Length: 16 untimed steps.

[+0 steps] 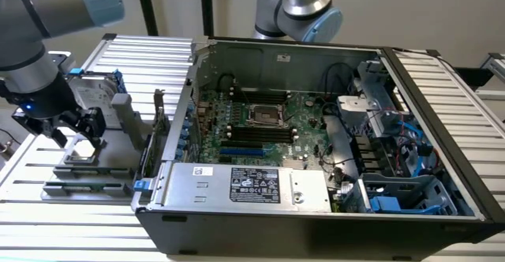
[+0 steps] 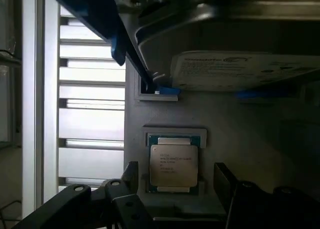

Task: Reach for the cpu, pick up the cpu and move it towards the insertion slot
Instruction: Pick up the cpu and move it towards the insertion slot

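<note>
The open computer case [image 1: 197, 78] lies on its side on a slatted table [image 1: 457, 114]. Inside it sits the green motherboard [image 1: 308, 111]. The insertion slot [image 1: 264, 113] is a square socket with a shiny metal frame, just above the long black memory slots [image 1: 261, 135]. A labelled power supply [image 1: 252, 185] fills the near side of the case, and blue-clipped drive bays [image 1: 402, 200] sit at the exterior view's right.

Outside the case, at the exterior view's left, a grey fixture [image 1: 118, 155] holds several parts. A hard drive [image 1: 93, 93] with blue rails stands on edge in it. The cpu [image 1: 81, 151] lies flat in a square pocket [image 2: 175, 134] of the same fixture, silver top up, well apart from the insertion slot.

The gripper [image 1: 77, 138] hangs directly over the cpu [image 2: 173, 165]. In the wrist view its 2 black fingers [image 2: 131, 175] stand spread wide, 1 on each side of the chip, with a gap showing between each finger and the chip's edge. The gripper [image 2: 175, 171] grips nothing, and the cpu rests seated in its pocket. The hard drive [image 2: 240, 64] and 1 of its blue rails [image 2: 100, 19] stand just beyond the pocket.
</note>
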Available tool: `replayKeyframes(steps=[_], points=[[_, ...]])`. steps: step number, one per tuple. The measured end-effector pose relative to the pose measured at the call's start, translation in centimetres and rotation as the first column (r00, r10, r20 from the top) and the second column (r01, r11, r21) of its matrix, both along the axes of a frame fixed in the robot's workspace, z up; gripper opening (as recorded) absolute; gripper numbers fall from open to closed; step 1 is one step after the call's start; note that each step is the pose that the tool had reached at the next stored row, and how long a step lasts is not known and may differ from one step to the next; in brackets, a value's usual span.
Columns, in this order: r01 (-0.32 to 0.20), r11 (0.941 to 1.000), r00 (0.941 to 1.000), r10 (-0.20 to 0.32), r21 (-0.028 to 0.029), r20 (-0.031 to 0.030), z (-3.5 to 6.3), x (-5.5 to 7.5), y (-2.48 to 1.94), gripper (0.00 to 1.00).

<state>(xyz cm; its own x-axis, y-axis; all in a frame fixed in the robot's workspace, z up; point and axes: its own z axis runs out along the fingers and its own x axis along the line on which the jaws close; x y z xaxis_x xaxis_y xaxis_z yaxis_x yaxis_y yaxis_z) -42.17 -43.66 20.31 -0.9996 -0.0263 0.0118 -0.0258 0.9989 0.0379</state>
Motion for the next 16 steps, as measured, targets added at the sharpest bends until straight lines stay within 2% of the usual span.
replayKeyframes(steps=[6,12,16], points=[[0.0,1.0,1.0,0.0,-0.0006,0.0,-0.98,0.0,0.06,0.71],[0.0,1.0,1.0,0.0,-0.0008,-0.0002,-1.21,0.0,0.28,0.71],[0.0,1.0,1.0,0.0,-0.003,-0.0015,-1.28,0.0,0.46,0.71]])
